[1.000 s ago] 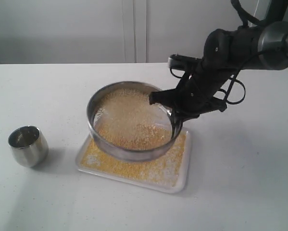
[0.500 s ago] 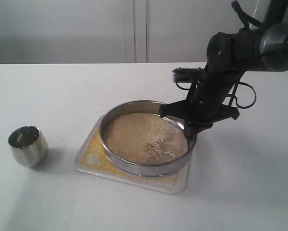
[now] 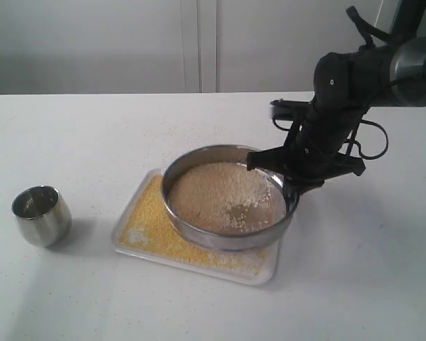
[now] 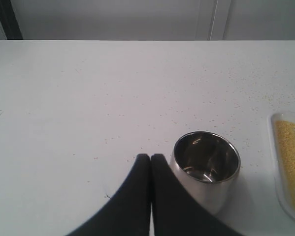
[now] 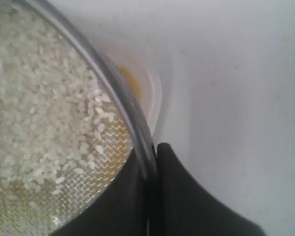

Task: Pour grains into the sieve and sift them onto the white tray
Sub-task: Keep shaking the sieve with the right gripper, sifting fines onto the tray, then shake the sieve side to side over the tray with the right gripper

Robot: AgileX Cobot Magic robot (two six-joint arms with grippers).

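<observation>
A small rounded cup of polished stainless steel [image 3: 42, 214] stands upright on a flat white tabletop [image 3: 77, 135], its mouth open upward and its inside showing bare, shiny metal. A soft shadow lies on the top just beside the cup. Well behind the cup rises a pale grey wall of panels [image 3: 92, 42] with narrow vertical seams

Table [image 3: 92, 128] w/ white tray [image 3: 256, 274], steel cup [image 3: 42, 214]

sieve [image 3: 220, 241] seen as shiny steel, fine mesh; cup [image 3: 42, 215] polished metal; tray [image 3: 264, 275] glossy white; table [image 3: 92, 135] matt; fingers [image 4: 135, 196] matt black
</observation>
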